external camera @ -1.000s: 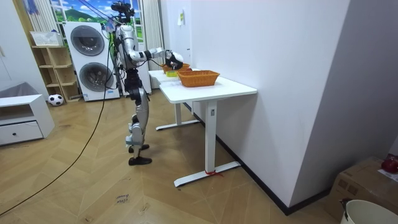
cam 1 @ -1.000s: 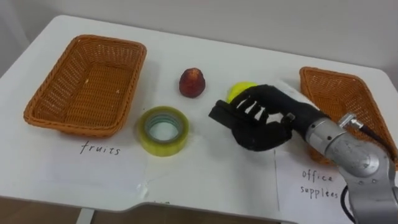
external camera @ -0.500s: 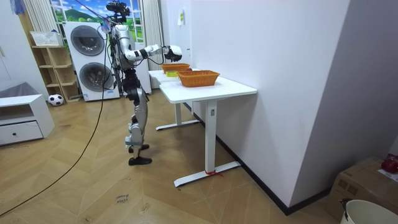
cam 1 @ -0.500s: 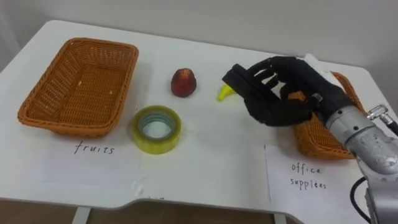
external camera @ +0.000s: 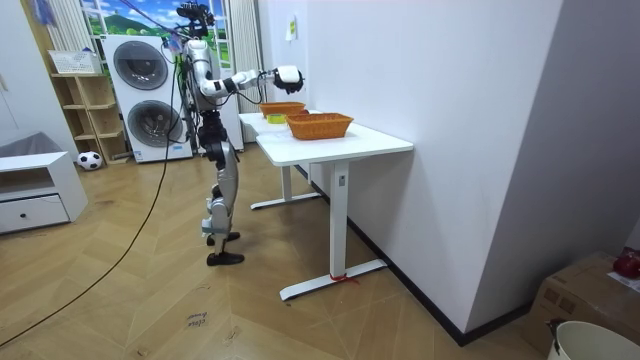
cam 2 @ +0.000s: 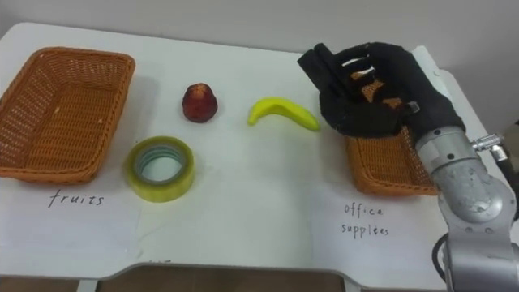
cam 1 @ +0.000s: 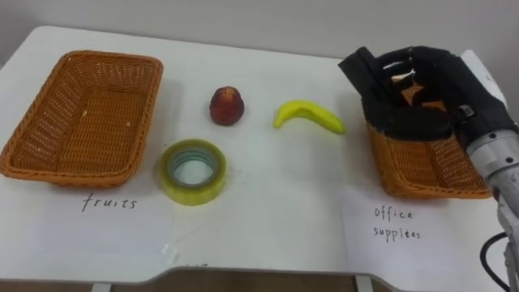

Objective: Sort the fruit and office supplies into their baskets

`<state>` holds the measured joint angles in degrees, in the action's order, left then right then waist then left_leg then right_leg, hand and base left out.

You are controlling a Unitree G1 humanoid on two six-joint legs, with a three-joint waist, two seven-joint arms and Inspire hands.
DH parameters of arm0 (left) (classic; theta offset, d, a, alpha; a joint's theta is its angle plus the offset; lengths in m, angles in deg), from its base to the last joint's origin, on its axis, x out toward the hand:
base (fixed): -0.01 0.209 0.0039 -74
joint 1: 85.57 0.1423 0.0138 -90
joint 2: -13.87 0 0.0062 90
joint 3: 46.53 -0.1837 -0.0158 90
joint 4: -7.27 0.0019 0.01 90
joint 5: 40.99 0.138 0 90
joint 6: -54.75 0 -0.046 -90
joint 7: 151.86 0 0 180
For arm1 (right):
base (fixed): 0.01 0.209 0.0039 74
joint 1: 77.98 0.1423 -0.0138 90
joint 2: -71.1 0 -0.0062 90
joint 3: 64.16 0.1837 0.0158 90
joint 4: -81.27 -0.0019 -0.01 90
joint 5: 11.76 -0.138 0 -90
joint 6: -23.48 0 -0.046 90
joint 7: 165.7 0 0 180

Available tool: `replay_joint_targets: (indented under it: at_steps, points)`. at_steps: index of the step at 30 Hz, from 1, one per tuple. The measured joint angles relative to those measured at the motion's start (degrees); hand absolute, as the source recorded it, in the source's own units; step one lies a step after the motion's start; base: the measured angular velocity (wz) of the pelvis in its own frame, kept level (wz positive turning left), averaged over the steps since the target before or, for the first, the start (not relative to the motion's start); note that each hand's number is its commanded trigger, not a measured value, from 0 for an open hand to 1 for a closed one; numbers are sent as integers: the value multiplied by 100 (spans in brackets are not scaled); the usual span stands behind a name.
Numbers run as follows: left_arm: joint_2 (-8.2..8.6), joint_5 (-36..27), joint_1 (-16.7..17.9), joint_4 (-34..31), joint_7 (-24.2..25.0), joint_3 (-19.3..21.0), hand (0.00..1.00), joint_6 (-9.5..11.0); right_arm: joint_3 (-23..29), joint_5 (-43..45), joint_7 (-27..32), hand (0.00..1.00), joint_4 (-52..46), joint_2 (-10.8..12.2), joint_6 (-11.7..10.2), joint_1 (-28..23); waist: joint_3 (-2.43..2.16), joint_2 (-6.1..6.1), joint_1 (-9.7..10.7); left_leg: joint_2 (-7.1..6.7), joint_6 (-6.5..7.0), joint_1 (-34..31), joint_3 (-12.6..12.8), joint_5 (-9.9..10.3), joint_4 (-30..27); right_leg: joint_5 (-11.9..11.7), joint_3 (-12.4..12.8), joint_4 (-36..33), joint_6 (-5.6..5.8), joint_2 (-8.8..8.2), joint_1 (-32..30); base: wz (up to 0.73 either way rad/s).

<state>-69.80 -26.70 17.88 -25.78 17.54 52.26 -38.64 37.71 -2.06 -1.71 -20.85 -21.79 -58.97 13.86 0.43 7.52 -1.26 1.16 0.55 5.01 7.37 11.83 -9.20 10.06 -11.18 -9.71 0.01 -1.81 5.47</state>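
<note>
Over the right basket (cam 1: pixel 430 166) the right hand (cam 1: pixel 409 97) is hovering, fingers nearly closed; the curved yellow banana (cam 1: pixel 308 116) is lying on the counter (cam 1: pixel 276 211) just beside that basket.

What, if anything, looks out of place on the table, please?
Nothing is spilled or damaged. The tape roll simply lies beside the fruit basket, far from the office basket under the right hand; banana and red fruit lie unsorted between.
</note>
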Motion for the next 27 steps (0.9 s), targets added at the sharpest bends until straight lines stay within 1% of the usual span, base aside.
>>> replay_joint_targets:
  at_steps: [3,5,7,8,12,15,21,23,27]
  points:
    - [5,-2,-1,-1,0,64,0,1,107,-57,110,100,52,-26,0,0,-11,-9,17,0,0,-13,0,0,-1,0,-9,0,0,1,-4,0]
    - [5,-1,38,0,0,79,0,1,116,-67,178,100,67,-108,-1,0,-35,-13,68,0,0,-13,2,0,-4,0,-13,0,0,1,-3,0]
    - [5,-1,58,1,-1,107,0,1,116,-67,225,100,109,-127,-4,0,-61,-9,75,-1,0,-12,3,-1,-9,0,-13,0,0,1,1,0]
    - [5,0,61,1,-2,115,0,2,116,-70,227,100,153,-127,-15,0,-66,-4,75,-1,0,-5,5,-1,-14,0,-12,0,0,0,9,0]
    - [6,-1,63,1,-2,115,0,2,116,-72,226,100,327,-127,-35,-1,-65,-4,76,-3,0,33,18,-1,-9,0,-7,-2,0,-5,37,0]
    - [4,0,63,-4,-16,118,0,3,116,-75,245,100,402,-127,-57,0,-53,-20,86,1,0,38,20,0,0,0,-8,-2,0,-3,38,0]
    - [4,-4,67,7,-61,118,0,3,121,-92,384,100,890,-130,-64,-1,-51,-22,106,3,0,29,13,0,0,0,-14,-2,0,-2,35,0]
    - [7,-11,63,58,-140,117,0,3,121,-247,433,100,1105,-131,-63,-1,-41,-37,106,2,0,27,11,0,0,0,-15,-1,0,-3,32,0]
    - [10,-11,64,58,-218,118,0,3,121,-317,519,100,1310,-131,-62,-2,-35,-46,107,3,0,29,12,0,6,0,-15,0,0,0,30,0]
